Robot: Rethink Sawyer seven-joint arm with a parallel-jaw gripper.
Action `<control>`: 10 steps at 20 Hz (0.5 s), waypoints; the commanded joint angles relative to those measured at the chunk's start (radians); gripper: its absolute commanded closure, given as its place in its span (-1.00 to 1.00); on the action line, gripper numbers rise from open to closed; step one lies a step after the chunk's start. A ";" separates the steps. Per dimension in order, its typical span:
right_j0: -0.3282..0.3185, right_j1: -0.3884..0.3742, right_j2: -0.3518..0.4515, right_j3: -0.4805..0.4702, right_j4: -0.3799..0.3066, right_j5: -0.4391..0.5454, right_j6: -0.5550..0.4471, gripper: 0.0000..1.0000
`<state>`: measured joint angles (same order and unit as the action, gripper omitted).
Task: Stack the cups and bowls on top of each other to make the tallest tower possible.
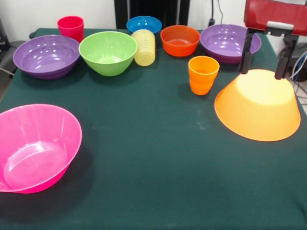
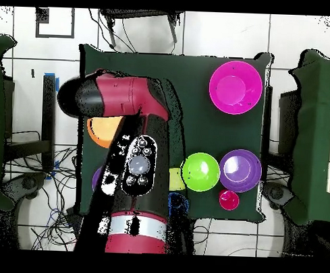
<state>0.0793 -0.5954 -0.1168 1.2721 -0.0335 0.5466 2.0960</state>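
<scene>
My gripper [image 1: 262,73] is open at the right of the front view, its two black fingers [image 1: 246,52] in the air well above the flat base of the large orange bowl [image 1: 256,108], which sits upside down on the table. The orange cup [image 1: 203,74] stands just left of it. Along the far edge are a purple bowl [image 1: 46,56], the red cup [image 1: 71,27], the green bowl [image 1: 108,51], the pale yellow cup [image 1: 144,47], the blue bowl [image 1: 144,24], the orange-red bowl [image 1: 180,40] and a second purple bowl [image 1: 228,42]. The large pink bowl [image 1: 36,148] sits near left.
The table has a dark green cloth [image 1: 153,158]. In the overhead view the red arm [image 2: 136,161] hides the gripper and several bowls; the orange bowl [image 2: 100,131], pink bowl [image 2: 235,87], green bowl [image 2: 200,171] and one purple bowl [image 2: 240,170] show beside it.
</scene>
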 commanded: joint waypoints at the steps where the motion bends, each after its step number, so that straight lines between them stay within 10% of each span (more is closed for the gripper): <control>1: -0.104 0.116 0.208 -0.137 -0.037 0.138 -0.206 -1.00; 10: -0.211 0.231 0.335 -0.339 -0.084 0.283 -0.374 -1.00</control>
<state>-0.0883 -0.4800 0.0374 1.0613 -0.0389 0.6381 2.0736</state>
